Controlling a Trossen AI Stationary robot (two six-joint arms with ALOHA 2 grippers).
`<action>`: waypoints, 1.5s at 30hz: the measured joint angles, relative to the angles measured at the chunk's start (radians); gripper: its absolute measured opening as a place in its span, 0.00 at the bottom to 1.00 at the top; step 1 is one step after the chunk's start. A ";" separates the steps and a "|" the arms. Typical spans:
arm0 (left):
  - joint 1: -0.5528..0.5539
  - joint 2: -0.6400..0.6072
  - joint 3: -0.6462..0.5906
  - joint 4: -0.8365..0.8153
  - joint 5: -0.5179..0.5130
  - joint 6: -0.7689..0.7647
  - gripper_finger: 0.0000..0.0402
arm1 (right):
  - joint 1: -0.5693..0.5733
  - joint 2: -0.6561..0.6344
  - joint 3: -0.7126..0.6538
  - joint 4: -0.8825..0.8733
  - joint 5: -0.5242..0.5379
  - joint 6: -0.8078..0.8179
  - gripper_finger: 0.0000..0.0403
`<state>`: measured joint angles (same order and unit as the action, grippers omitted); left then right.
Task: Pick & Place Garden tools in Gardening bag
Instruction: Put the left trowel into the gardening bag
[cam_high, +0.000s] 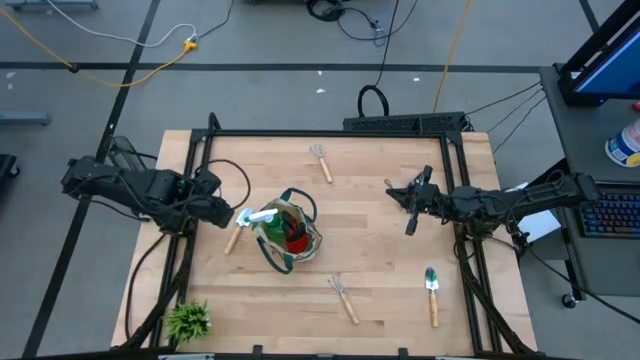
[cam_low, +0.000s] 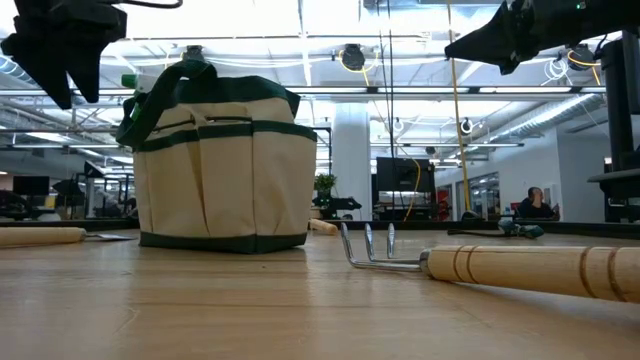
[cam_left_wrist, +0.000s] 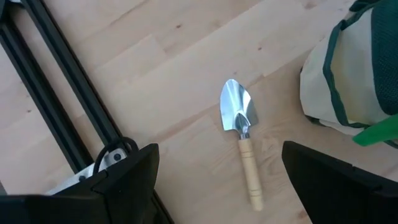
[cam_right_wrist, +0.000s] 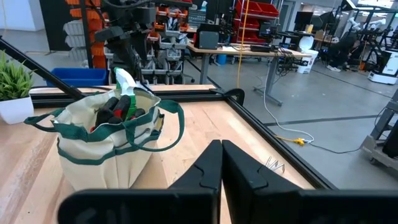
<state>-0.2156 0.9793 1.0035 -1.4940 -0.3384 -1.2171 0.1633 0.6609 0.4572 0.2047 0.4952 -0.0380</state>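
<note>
Wooden table (cam_high: 380, 250): left gripper (cam_left_wrist: 217, 180) spread wide above trowel (cam_left_wrist: 241, 134) beside bag (cam_high: 290, 232), lined up to grab; right gripper (cam_high: 410, 215) clenched empty, waiting.

A robotics lab or workshop: a wooden table (cam_high: 380, 215) in a black frame, cables (cam_high: 150, 55) across the concrete floor, red parts bins (cam_right_wrist: 255, 14) (stacked on shelves), desks with monitors (cam_low: 403, 174) behind.

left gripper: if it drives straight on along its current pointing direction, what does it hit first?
Most likely the trowel. The left gripper is open and points down at the table, with the trowel lying between its fingers' line. The bag sits off to one side, outside that line. Height above the table is unclear.
</note>
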 joint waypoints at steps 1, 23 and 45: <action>0.000 0.005 0.000 0.000 0.001 -0.004 0.86 | 0.000 0.000 0.000 0.000 0.000 0.000 0.00; -0.001 0.025 0.000 0.003 0.117 0.099 0.86 | 0.000 0.000 0.000 0.000 -0.003 0.000 0.00; -0.207 0.067 -0.056 0.093 0.165 -0.075 0.86 | 0.000 0.000 0.000 0.002 0.000 0.000 0.00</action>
<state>-0.4231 1.0460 0.9478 -1.4013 -0.1730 -1.2918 0.1635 0.6613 0.4576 0.2064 0.4955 -0.0380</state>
